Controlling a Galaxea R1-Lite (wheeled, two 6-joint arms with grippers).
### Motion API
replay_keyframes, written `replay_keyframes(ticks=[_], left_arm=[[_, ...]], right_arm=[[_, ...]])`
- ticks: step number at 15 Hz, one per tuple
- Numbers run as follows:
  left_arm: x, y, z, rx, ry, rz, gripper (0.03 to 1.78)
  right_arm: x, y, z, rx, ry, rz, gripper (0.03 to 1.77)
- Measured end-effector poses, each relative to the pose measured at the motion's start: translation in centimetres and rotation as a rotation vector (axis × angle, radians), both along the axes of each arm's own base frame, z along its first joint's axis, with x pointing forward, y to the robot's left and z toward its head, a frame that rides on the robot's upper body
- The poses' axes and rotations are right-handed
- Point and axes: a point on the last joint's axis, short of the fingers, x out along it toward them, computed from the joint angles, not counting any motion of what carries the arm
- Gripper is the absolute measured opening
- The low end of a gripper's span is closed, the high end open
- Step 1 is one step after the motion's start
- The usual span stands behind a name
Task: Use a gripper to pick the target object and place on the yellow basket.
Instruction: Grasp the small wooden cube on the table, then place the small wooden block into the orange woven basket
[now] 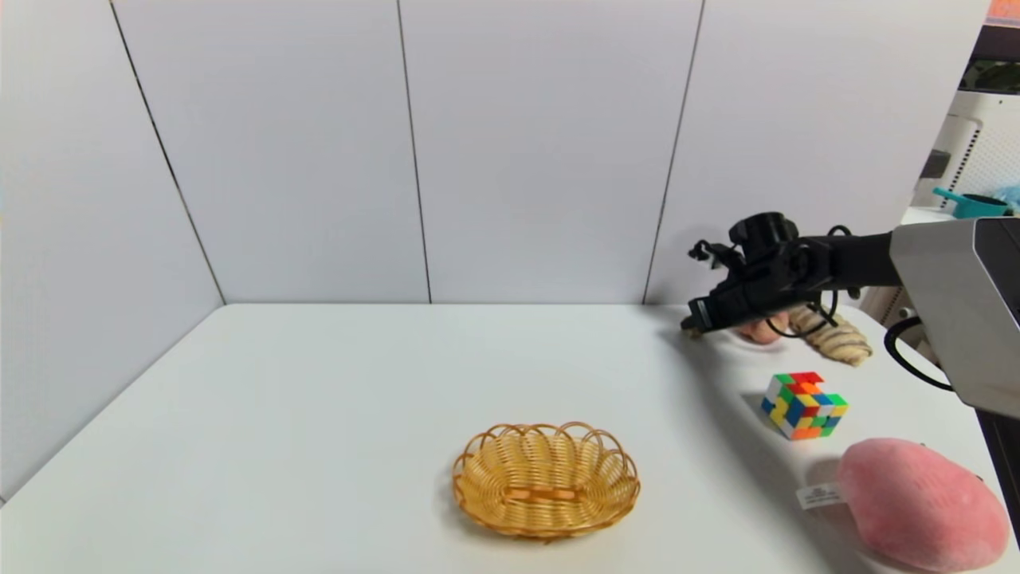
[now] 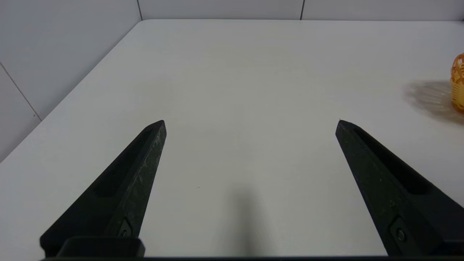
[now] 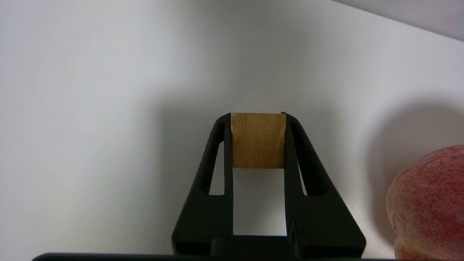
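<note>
Right wrist view: my right gripper (image 3: 258, 119) clamps the target object (image 3: 257, 140); yellow basket (image 1: 546, 480) out of view; left gripper (image 2: 250, 125) spread apart.

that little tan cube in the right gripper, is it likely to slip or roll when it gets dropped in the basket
The tan cube looks like matte wood or cork, so it is probably light and not slippery. The right gripper pinches two flat faces, so the hold seems firm. Flat sides mean it should settle, not roll, in the yellow basket.
</note>
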Motion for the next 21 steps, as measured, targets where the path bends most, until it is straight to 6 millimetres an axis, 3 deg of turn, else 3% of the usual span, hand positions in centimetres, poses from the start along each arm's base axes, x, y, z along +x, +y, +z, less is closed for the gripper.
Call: replay_keyframes(ticks=[4, 8, 10, 14, 18, 21], left_arm=[[0.0, 0.0, 0.0, 0.0, 0.0, 0.0, 1.69], [0.0, 0.0, 0.0, 0.0, 0.0, 0.0, 1.69], [0.0, 0.0, 0.0, 0.0, 0.0, 0.0, 1.69], [0.0, 0.0, 0.0, 0.0, -0.001, 0.0, 1.69], [0.0, 0.0, 0.0, 0.001, -0.001, 0.0, 1.69], [0.0, 0.0, 0.0, 0.0, 0.0, 0.001, 1.69]], right_arm=[[-0.4, 0.5, 1.6, 0.006, -0.028, 0.008, 0.39], [-3.5, 2.9, 7.4, 0.021, -0.084, 0.065, 0.39], [-6.7, 5.4, 10.3, 0.035, -0.088, 0.121, 0.39], [-16.1, 11.7, 14.0, 0.076, -0.069, 0.312, 0.39], [-25.1, 15.1, 14.6, 0.094, -0.036, 0.535, 0.39], [-28.7, 16.1, 14.0, 0.108, -0.059, 0.646, 0.39]])
